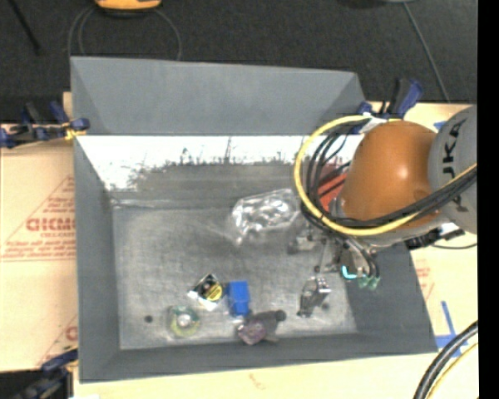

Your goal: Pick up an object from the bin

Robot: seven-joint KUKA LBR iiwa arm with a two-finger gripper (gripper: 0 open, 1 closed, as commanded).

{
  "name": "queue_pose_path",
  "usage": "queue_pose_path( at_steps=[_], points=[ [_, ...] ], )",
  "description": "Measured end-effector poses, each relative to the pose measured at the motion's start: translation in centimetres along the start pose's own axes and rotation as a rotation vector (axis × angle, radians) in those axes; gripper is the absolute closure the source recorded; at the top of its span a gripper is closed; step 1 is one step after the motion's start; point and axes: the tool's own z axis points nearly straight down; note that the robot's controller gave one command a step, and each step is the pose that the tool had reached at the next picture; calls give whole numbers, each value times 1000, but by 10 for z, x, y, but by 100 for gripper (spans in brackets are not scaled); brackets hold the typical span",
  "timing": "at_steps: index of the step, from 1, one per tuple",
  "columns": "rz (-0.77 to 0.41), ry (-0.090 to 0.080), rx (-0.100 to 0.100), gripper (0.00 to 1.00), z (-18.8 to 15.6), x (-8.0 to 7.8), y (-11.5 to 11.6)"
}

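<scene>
None of the pick seems done: the gripper (314, 296) hangs low near a purplish lump (260, 328), apparently empty, spread or closed I cannot tell.

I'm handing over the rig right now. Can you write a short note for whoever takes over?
Gripper: low over the floor of the bin, right of the middle, near the front.
Things: the purple lump and blue block lie nearest, to its left. The yellow-black piece and greenish ring are further left, and the crumpled clear plastic is towards the back.
Done: the arm is down in the bin.
Left: nothing looks picked up yet, so grasp one thing and lift it out.
</scene>
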Motion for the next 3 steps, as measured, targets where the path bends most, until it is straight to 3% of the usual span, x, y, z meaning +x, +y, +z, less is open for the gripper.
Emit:
queue_pose_path(
  at_steps=[1, 2, 3],
  points=[
    [-320, -15, 3, 0, 111, 1, 68],
    [-320, -17, 2, 100, 109, 0, 69],
    [-379, -17, 2, 100, -77, 18, 80]
  ],
)
